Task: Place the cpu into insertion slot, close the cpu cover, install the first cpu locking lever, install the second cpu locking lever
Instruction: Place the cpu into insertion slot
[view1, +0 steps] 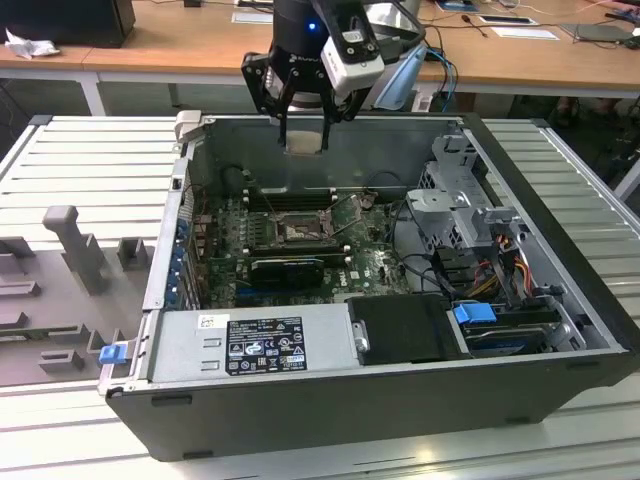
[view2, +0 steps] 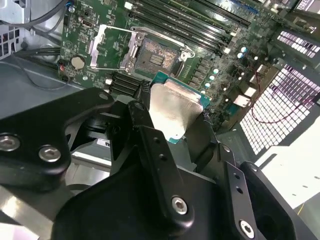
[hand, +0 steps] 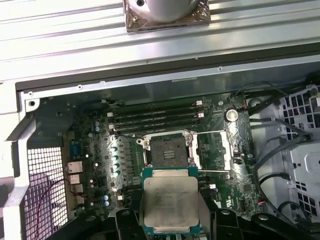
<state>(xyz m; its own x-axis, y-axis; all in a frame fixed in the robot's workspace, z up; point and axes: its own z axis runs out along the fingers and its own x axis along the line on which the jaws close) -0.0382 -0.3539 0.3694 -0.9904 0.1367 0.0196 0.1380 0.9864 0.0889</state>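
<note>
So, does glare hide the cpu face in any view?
Second wrist view: yes, the cpu face reflects light as a pale washed patch. First wrist view: evenly lit, markings visible. Exterior view: the case interior is dim.

cpu (hand: 170, 200) is hanging clamped between the fingers of the gripper (view1: 303, 148), above the open case and not touching the board. It's a flat square, with the pale silver face and green edge showing in both wrist views.

insertion slot (hand: 167, 150) is sitting empty and exposed on the motherboard: a black square socket with a metal rim, right beside the long memory slots.

cpu cover (hand: 194, 150) is lying swung open off one side of the socket, a thin metal frame with a big square cut-out.

locking levers (hand: 215, 132) are sitting unlatched, thin wire bars running along the open cover.
</note>
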